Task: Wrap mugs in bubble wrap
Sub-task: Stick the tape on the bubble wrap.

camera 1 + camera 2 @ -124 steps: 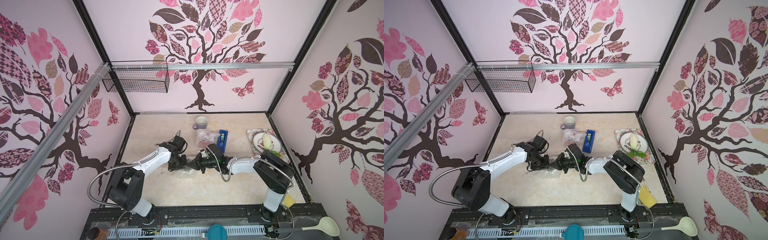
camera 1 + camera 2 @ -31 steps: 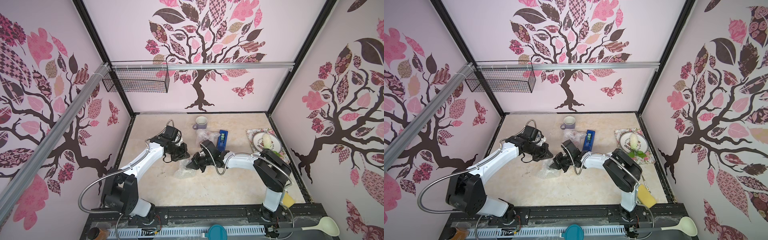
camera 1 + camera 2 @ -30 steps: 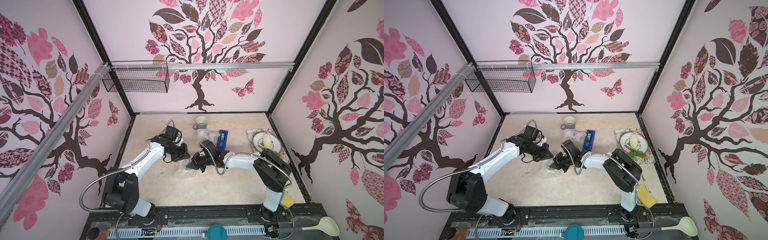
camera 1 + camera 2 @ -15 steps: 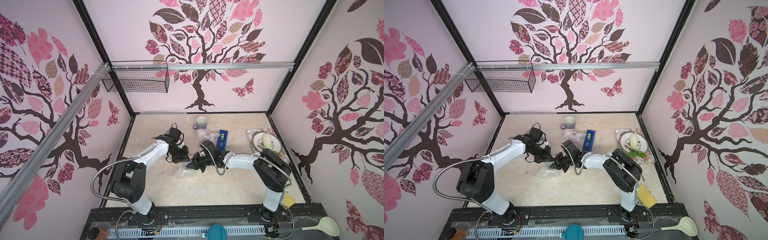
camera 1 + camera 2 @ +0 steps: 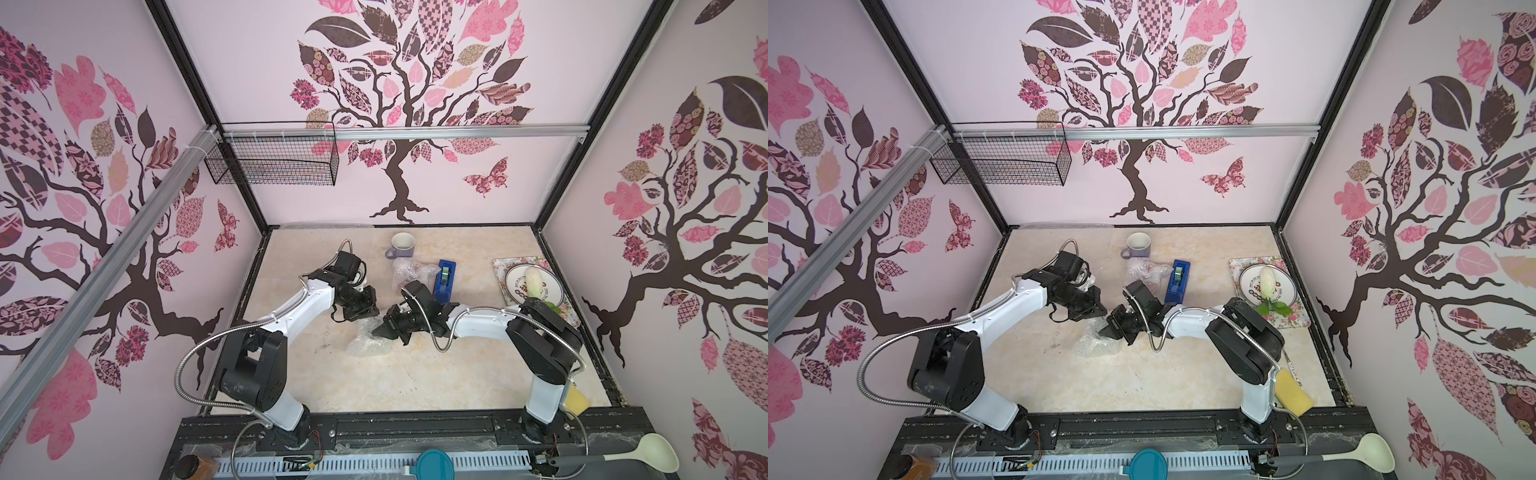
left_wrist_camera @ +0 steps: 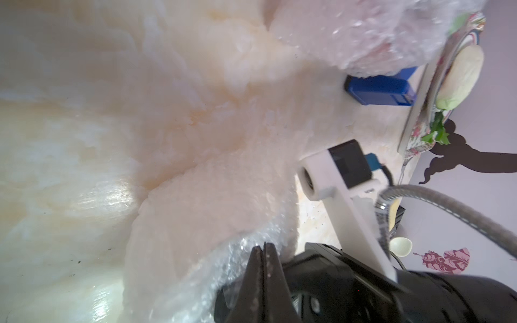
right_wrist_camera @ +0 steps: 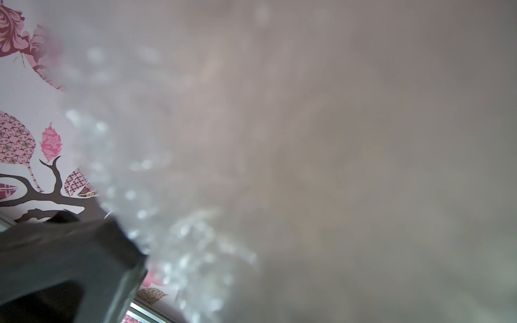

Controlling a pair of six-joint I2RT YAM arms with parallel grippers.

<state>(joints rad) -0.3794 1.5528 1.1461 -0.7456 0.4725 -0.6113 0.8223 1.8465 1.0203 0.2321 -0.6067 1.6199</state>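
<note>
Lavender mug (image 5: pixel 402 246) upright, handle leftward — crumpled bubble wrap (image 5: pixel 365 343) at clenched left gripper (image 5: pixel 372 312), right gripper (image 5: pixel 376 331) tips.

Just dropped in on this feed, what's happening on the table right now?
Both arms are working on a crumpled sheet of bubble wrap at mid-table. The left gripper and right gripper come close together at its far side, the left shut, the right open. I cannot tell whether either pinches the film. No mug shows inside that sheet. A lavender mug stands bare at the back. A wrapped bundle with something reddish inside lies just in front of it, beside the blue tape dispenser.
</note>
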